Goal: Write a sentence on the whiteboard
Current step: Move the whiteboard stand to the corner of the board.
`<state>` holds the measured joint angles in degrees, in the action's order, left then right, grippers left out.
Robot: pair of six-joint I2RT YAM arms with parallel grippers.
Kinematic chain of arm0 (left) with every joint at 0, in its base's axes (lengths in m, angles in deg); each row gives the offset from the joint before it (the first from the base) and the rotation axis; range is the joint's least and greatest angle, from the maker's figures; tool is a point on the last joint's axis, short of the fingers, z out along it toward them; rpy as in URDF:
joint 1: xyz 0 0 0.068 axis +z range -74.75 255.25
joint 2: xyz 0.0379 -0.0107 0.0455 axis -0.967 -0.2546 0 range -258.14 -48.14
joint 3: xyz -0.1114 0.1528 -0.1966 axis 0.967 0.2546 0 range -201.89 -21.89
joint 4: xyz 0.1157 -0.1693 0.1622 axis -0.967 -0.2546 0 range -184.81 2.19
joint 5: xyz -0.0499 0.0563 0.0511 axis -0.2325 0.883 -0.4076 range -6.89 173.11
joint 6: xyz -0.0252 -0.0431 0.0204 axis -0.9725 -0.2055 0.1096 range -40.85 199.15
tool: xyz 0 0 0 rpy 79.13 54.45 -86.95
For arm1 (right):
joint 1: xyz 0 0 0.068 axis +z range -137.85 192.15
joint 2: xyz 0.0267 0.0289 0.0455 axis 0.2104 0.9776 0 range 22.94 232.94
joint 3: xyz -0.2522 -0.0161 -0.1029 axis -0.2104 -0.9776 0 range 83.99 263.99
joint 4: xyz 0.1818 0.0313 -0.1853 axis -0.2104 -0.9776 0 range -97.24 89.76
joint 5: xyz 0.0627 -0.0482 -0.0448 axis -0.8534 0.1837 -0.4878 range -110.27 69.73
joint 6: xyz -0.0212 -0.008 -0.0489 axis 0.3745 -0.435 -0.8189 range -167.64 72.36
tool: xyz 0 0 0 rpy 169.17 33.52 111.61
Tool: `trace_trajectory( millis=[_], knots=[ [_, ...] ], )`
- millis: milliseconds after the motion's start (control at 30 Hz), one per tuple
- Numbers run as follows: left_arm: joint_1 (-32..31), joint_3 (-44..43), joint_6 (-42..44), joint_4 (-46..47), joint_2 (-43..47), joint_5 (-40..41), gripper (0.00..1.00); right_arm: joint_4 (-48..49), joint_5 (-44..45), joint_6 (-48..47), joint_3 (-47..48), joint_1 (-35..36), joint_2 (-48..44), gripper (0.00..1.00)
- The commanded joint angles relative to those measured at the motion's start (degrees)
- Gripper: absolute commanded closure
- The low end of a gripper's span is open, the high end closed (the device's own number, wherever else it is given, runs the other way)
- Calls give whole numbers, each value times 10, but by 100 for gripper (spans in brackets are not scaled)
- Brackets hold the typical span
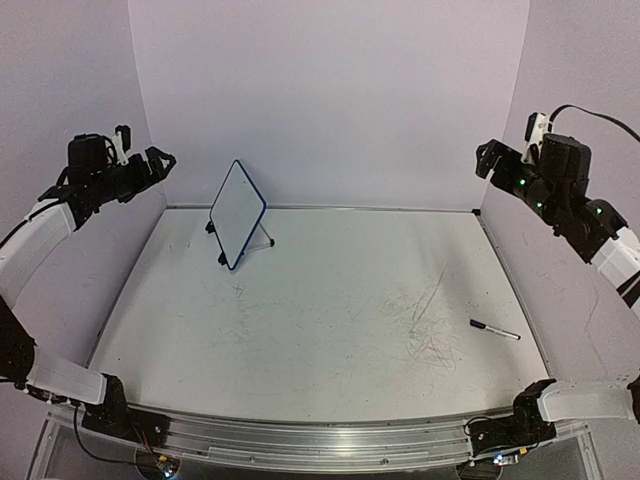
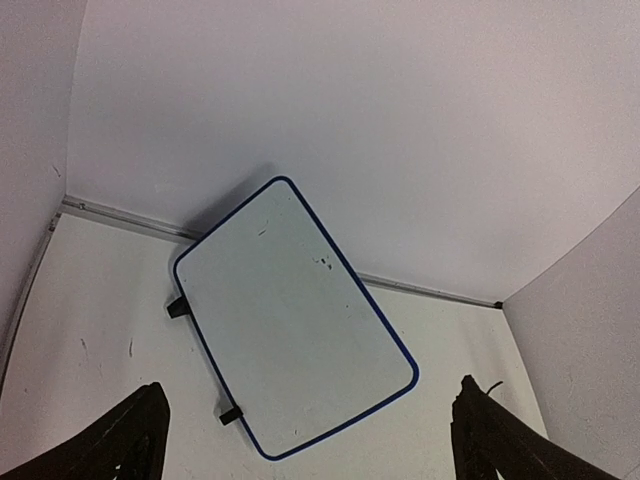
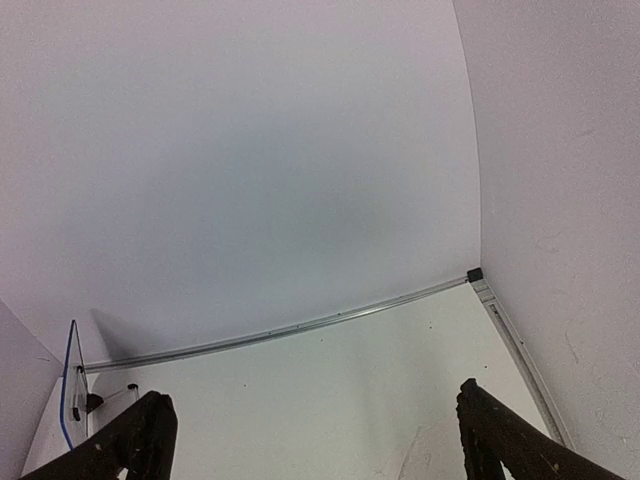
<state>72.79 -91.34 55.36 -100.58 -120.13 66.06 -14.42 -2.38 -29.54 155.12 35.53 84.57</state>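
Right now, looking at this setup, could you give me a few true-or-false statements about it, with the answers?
1. The whiteboard stands propped up at the far left of the table. True.
2. A sentence is written on the whiteboard. False: its face is blank apart from a few tiny specks.
3. A marker lies on the table's right side. True.
4. The right gripper holds the marker. False: it is open, empty and raised high above the table.
5. The left gripper is shut. False: it is open and raised in the air.
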Motion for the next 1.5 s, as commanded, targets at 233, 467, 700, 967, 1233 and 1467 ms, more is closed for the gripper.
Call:
trace_trajectory(
  millis=[233, 467, 700, 967, 1233, 1467],
  knots=[
    [1, 34, -25, -51, -151, -43, 1, 22, -33, 1, -9, -1, 32, 2],
    [0, -11, -40, -52, -310, -56, 25, 38, -109, 3, -23, -1, 38, 2],
    [-17, -104, -40, -52, -438, -56, 66, 44, -134, 17, -48, -1, 20, 2],
    [-41, -155, -32, -52, -523, -44, 80, 51, -153, 30, -65, -1, 4, 2],
    [-88, -140, -28, -46, -524, -20, 86, 83, -191, 53, -99, -1, 13, 2],
    [-150, -62, -81, 19, -484, -37, 94, 122, -243, 67, -112, -1, 45, 2]
  ],
)
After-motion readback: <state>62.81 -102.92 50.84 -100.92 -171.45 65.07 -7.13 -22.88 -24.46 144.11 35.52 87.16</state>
